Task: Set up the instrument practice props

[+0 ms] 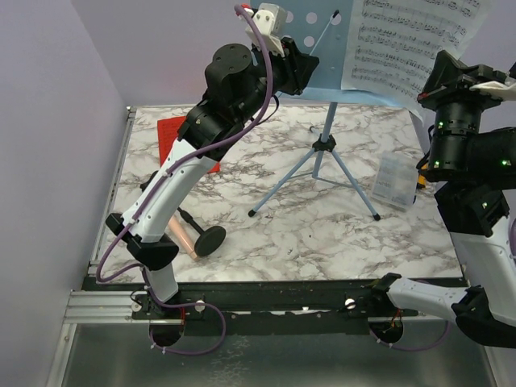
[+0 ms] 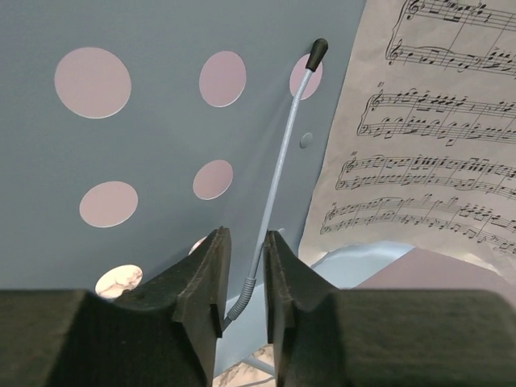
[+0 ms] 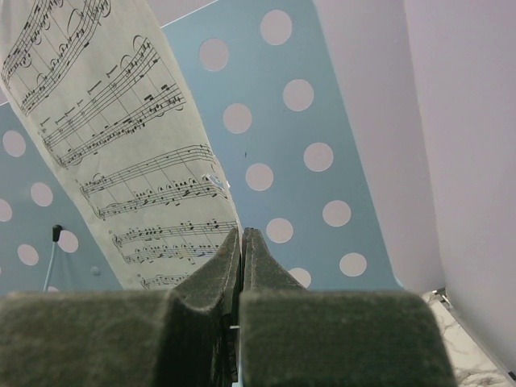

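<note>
The light blue perforated music stand [image 1: 316,36] stands on its tripod at the back of the table. White sheet music [image 1: 411,40] leans on its right half. My left gripper [image 1: 300,66] is at the desk's lower left; in the left wrist view its jaws [image 2: 246,235] stand narrowly apart around the stand's thin page-holder wire [image 2: 282,161]. My right gripper [image 3: 241,231] is shut on the lower right edge of the sheet music [image 3: 121,145]. The red sheet [image 1: 172,133] lies flat at the left. The pinkish-beige microphone [image 1: 185,239] lies on its side, partly behind my left arm.
A small clear box [image 1: 395,181] lies at the right, near the tripod's right leg [image 1: 359,193]. The microphone's black round base [image 1: 210,240] is near the table's front edge. Lilac walls close in at the left and back.
</note>
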Robot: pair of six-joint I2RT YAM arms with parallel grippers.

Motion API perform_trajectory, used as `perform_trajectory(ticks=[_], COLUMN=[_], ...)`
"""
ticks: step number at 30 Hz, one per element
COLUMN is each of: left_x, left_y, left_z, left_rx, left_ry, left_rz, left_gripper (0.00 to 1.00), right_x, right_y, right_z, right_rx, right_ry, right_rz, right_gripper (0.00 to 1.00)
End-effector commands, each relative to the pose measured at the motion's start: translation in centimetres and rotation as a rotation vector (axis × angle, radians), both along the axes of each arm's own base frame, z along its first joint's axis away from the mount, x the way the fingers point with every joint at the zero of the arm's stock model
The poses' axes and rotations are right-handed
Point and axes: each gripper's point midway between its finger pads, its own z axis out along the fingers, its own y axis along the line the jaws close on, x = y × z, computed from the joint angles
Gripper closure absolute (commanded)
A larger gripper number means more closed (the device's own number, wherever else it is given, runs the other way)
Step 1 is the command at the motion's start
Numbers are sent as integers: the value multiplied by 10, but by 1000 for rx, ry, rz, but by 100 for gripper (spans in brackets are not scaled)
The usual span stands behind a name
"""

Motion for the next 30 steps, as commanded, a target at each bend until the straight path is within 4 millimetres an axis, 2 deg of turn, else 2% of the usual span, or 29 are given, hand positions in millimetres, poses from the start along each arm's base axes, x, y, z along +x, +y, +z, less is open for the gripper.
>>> perform_trajectory(ticks=[1,5,11,15,23,30], left_x=[-6,-12,-22,-30,-48,-49], left_y=[-1,-3,-4,0,12,14], left_z=[21,28,38,41,49,49], left_rx=[-40,-48,-50,-59,-102,-113], left_ry=[-57,-91,-147,-200,-310,-307], left_rz=[-34,-65,-106,-119,-133,-131], left_gripper=[77,81,95,100,100,100], right_x=[2,5,11,14,21,32], right_y=[5,9,18,22,34,64], right_z=[3,1,-1,0,7,12], right_rx=[12,10,19,35,54,86], right_ry=[-23,-18,-10,-16,-32,-38], right_rz=[20,29,57,70,115,236], right_gripper=[100,100,100,100,100,100])
